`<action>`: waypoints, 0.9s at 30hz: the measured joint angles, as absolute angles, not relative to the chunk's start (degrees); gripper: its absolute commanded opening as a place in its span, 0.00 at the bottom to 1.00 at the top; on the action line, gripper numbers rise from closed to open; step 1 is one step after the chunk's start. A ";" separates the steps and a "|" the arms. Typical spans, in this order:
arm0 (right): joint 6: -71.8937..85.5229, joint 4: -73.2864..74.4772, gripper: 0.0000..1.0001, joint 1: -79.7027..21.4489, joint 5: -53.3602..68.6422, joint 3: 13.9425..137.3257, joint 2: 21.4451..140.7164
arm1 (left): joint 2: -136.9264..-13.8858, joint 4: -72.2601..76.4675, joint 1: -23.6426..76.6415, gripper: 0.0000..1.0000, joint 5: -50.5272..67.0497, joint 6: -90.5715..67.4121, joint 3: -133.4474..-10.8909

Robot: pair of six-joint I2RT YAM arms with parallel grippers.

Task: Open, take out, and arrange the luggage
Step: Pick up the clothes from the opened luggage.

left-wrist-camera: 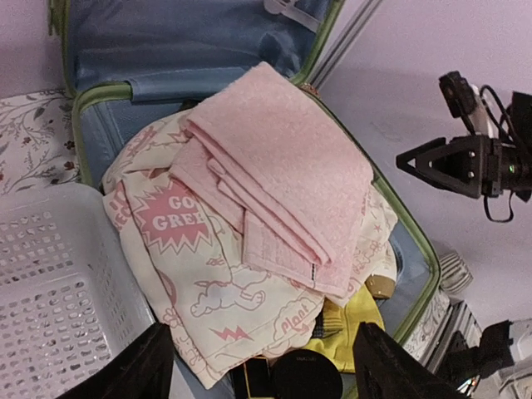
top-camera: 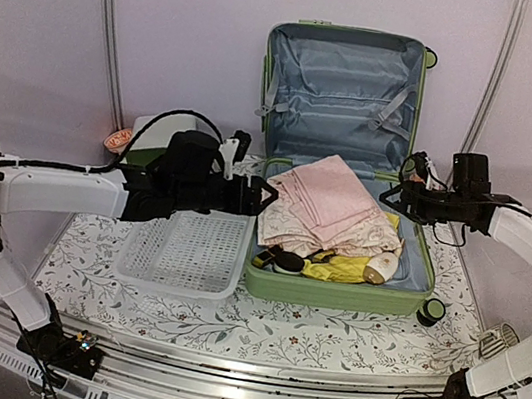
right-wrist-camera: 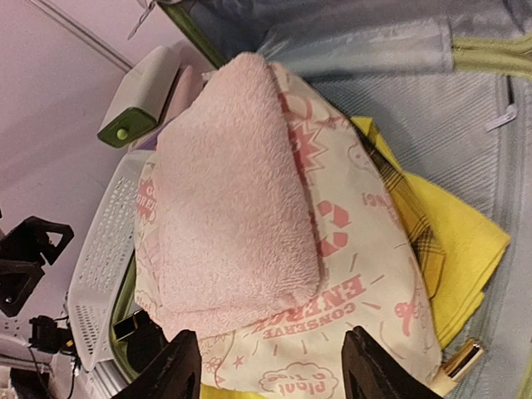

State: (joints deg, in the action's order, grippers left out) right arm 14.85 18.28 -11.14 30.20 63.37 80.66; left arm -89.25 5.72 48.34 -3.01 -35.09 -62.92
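Finding the luggage (top-camera: 322, 292) lying open toward the right of the flowered counter (top-camera: 82, 272), its lid standing upright at the back and showing grey-blue lining with straps. Seeing the lower half packed: a folded pink towel (top-camera: 332, 198) lying on top of a cream cloth (top-camera: 346, 238) printed in pink, with yellow fabric (top-camera: 341, 269) and a round black item (top-camera: 286, 262) peeking out along the front rim. Hovering the left gripper (left-wrist-camera: 266, 331) above the left edge of the pile, fingers spread wide and pinching nothing, reaching in over a white perforated basket (top-camera: 187, 253) sitting just beside the luggage on its left. Hovering the right gripper (right-wrist-camera: 270, 332) over the right side of the luggage, likewise spread apart and gripping nothing, pointing toward the pink towel from the opposite side. Standing well apart from each other, with the pile lying between them. Noting a small white-and-green box (top-camera: 149, 136) resting behind the white perforated basket, partly hidden
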 measured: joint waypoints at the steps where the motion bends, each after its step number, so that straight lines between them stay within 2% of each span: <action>1: 14.83 18.87 0.51 -11.14 31.77 63.75 81.58 | -89.25 5.72 48.34 0.76 -1.93 -33.28 -62.92; 12: 17.39 18.81 0.46 -11.25 39.42 65.36 88.27 | -89.30 6.63 48.38 0.78 8.71 -16.80 -62.94; 24: 20.49 15.35 0.40 -11.75 39.81 66.22 93.47 | -92.16 6.13 50.09 0.78 9.98 -6.70 -66.83; 27: 21.28 14.26 0.34 -11.84 39.92 66.22 94.30 | -92.23 6.13 50.65 0.77 10.02 -5.04 -66.94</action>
